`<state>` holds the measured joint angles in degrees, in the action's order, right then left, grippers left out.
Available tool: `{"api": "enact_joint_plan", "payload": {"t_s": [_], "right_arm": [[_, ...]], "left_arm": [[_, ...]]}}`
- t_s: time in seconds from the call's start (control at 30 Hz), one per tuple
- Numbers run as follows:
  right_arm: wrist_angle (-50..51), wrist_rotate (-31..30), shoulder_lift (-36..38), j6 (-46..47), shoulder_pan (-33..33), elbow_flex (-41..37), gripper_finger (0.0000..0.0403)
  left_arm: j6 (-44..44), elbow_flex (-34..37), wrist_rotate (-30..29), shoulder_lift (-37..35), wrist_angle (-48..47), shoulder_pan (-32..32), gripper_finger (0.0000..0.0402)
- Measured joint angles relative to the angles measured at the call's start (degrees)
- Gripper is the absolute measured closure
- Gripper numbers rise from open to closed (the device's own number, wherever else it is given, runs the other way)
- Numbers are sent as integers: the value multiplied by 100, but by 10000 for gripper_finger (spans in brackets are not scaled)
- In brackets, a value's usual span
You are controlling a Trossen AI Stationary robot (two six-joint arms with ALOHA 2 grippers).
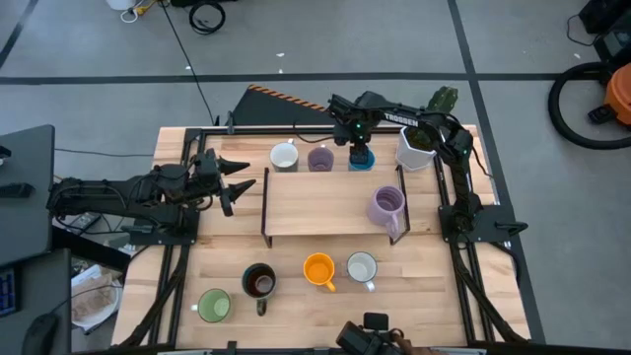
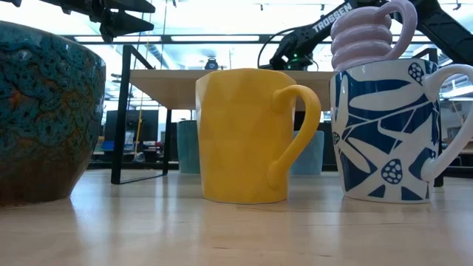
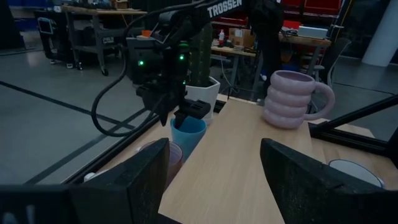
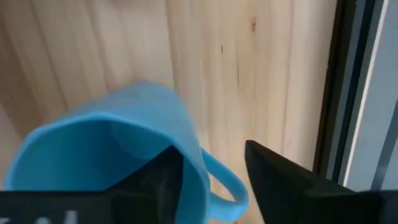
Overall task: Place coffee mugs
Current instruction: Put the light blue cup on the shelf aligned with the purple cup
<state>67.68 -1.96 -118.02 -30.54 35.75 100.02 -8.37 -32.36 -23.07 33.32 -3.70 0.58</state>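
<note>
A blue mug [image 4: 106, 143] stands upright on the table behind the wooden riser [image 1: 330, 202], between a purple mug [image 1: 319, 158] and the white planter [image 1: 416, 148]. My right gripper [image 4: 211, 180] points down over it, open. One finger is inside the cup and the other outside by the handle [image 4: 231, 186]. A ribbed lavender mug [image 1: 386, 207] stands on the riser. My left gripper [image 1: 242, 185] waits open at the table's left, pointing level toward the riser. My right gripper comes from above with the blue mug's wall beside the handle [image 4: 198, 163] between its fingers. The inner finger [image 4: 155, 180] lies close against the wall. Whether either finger touches the mug I cannot tell. The mug stands on the table.
A white mug [image 1: 284, 156] stands at the back left of the riser. Near the front edge are an orange mug [image 1: 318, 268], a white patterned one [image 1: 361, 267], a dark one [image 1: 259, 282] and a green one [image 1: 214, 306]. Black frame rails [image 1: 452, 187] border the table.
</note>
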Motion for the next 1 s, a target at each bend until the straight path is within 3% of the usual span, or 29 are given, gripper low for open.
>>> {"api": "enact_joint_plan", "payload": {"t_s": [0.5, 1.0], "right_arm": [[163, 48, 9, -34, -4, 14, 370], [728, -293, 7, -61, -105, 579, 375]], "left_arm": [[1, 0, 0, 0, 0, 0, 143], [3, -2, -2, 0, -50, 0, 143]]}}
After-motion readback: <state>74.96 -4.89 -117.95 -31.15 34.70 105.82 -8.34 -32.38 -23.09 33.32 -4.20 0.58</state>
